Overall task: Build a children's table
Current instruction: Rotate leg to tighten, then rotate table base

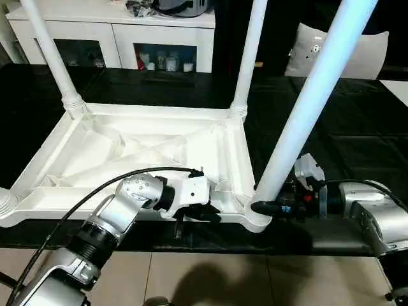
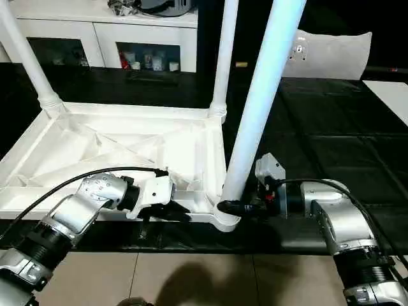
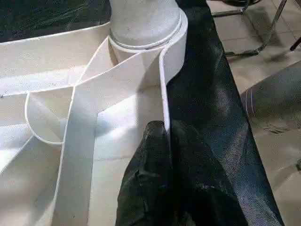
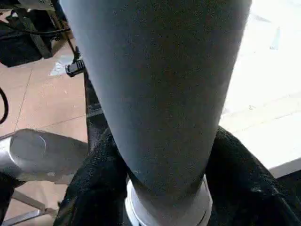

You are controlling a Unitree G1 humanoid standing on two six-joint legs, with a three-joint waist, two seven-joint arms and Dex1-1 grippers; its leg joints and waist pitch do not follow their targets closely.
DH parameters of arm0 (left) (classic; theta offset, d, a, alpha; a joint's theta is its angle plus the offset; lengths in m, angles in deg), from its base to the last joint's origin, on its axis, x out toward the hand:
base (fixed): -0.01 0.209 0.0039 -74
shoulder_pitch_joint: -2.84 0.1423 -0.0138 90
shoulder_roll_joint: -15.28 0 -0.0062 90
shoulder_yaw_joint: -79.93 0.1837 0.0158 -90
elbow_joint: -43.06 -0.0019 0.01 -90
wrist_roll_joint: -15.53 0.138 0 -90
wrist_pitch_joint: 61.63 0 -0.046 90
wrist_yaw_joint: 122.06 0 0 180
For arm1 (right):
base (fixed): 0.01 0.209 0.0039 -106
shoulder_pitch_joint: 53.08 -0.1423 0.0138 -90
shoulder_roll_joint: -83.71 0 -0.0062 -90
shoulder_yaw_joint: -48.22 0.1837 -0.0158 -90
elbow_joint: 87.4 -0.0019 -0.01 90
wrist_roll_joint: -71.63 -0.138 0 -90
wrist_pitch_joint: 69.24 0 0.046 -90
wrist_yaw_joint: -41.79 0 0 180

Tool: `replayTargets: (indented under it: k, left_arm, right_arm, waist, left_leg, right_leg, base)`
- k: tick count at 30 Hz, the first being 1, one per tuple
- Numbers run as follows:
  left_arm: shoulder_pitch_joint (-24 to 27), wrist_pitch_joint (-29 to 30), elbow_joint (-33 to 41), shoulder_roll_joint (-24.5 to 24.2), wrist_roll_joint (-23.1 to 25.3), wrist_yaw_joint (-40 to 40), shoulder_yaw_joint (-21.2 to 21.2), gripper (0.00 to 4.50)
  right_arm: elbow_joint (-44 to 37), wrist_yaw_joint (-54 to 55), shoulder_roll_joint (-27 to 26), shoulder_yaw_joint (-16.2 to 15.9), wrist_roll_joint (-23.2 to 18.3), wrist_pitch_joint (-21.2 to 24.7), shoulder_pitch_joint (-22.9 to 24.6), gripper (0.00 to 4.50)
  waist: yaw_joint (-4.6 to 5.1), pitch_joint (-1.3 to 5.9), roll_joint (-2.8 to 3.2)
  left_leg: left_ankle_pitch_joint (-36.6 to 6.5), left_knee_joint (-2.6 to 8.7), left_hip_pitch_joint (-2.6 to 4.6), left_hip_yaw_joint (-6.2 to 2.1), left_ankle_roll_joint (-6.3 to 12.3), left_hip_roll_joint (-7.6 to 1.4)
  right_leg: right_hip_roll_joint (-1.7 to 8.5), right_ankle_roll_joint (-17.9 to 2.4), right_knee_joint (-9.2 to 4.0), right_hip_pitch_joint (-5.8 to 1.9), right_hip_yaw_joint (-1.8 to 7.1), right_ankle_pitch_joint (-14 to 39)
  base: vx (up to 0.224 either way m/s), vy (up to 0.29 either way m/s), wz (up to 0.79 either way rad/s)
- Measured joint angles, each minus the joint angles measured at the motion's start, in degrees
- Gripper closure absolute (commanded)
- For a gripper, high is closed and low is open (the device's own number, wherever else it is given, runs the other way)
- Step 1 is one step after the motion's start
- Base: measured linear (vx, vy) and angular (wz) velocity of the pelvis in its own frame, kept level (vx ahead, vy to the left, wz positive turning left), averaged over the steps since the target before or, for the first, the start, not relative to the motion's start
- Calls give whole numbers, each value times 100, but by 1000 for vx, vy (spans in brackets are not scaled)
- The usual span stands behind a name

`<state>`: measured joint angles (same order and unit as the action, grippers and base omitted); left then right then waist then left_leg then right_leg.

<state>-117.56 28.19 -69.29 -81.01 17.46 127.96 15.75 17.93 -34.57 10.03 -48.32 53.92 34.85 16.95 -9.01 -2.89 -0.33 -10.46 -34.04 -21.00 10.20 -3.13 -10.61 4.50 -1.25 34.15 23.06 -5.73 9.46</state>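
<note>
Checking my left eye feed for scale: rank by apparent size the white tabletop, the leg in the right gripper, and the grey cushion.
1. White plastic ribbed tabletop, upside down.
2. Long tapered white leg held by the right gripper; nearness to the camera inflates it.
3. Pale grey cushion, partly hidden behind that leg.

The upturned table top (image 1: 127, 153) lies on the dark surface (image 1: 357, 146); the right gripper (image 1: 264, 206) clasps the near right leg (image 1: 312, 102) at its base.
</note>
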Motion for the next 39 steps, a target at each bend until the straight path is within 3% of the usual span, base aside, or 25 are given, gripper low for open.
replayTargets:
  k: [7,10,13,17,22,23,25,26,31,36,37,39]
  left_arm:
    - [20,182,-5,111,-56,-50,-68,450]
    - [40,533,-21,227,-39,-328,-205,450]
    - [41,892,-54,363,15,-688,-328,450]
    - [-108,1522,-314,951,192,-1666,-567,450]
    - [-376,2004,-717,1677,320,-2776,-684,450]
    - [-439,2024,-830,1818,355,-2990,-693,450]
    - [-481,2014,-889,1892,410,-3127,-688,450]
    - [-494,1976,-906,1895,452,-3149,-684,450]
    - [-510,1658,-907,1770,566,-3008,-552,450]
    - [-523,1096,-923,1576,675,-2889,-413,450]
    - [-528,1031,-923,1539,675,-2850,-417,407]
    - [-521,839,-910,1446,598,-2661,-468,397]
  right_arm:
    - [-179,166,-91,144,-82,275,164,258]
    - [-359,803,-353,222,-54,568,243,259]
    - [-385,1587,-721,382,19,855,223,259]
    - [-285,3421,-1566,759,357,1353,-70,259]
    - [70,5092,-2248,1173,563,1592,-499,259]
    - [89,5479,-2456,1288,607,1555,-532,224]
    - [64,5789,-2599,1348,626,1536,-544,224]
    - [47,5912,-2706,1405,626,1529,-543,186]
    - [-25,6039,-2865,1461,617,1578,-393,153]
    - [-352,5834,-2522,1061,792,1164,8,99]
    - [-427,5752,-2486,1036,809,1155,71,94]
    - [-766,5530,-2398,1052,746,1181,296,85]
  waist:
    - [-27,0,0]
    - [23,2,3]
    - [105,2,3]
    - [381,0,2]
    - [568,1,12]
    - [569,1,12]
    - [566,1,12]
    - [565,1,12]
    - [510,1,13]
    - [365,4,25]
    - [353,4,28]
    - [319,3,33]
  left_leg:
    - [0,0,4,0,0,-1]
    - [6,-5,16,0,0,-1]
    - [8,-7,59,0,-1,-1]
    - [11,-12,82,-4,-6,-1]
    - [8,-5,86,-9,-3,-5]
    - [6,-3,86,-11,-2,-2]
    - [6,13,87,-13,-2,3]
    - [6,22,86,-17,-2,3]
    - [6,70,87,-19,-4,13]
    - [14,123,42,-16,-13,15]
    - [16,124,23,-16,-12,15]
    - [30,121,-4,-17,11,13]
  right_leg:
    - [0,0,1,-1,0,0]
    - [-1,-6,11,-9,1,-6]
    - [-1,-1,7,-43,1,-3]
    - [1,3,-49,-69,-19,-1]
    - [23,2,-123,-100,-70,-1]
    - [28,2,-121,-102,-77,-1]
    - [38,2,-121,-102,-91,-2]
    - [39,2,-121,-101,-96,-2]
    - [43,-1,-108,-90,-99,-14]
    - [41,-11,-95,-17,-100,-25]
    - [41,-30,-89,1,-99,-36]
    - [40,-33,-86,24,-100,-34]
  base:
    - [0,0,0]
    - [0,0,0]
    - [0,0,0]
    - [0,0,0]
    - [0,0,0]
    - [0,0,0]
    - [0,0,0]
    - [0,0,0]
    - [0,0,0]
    - [0,0,0]
    - [0,0,0]
    - [0,0,0]
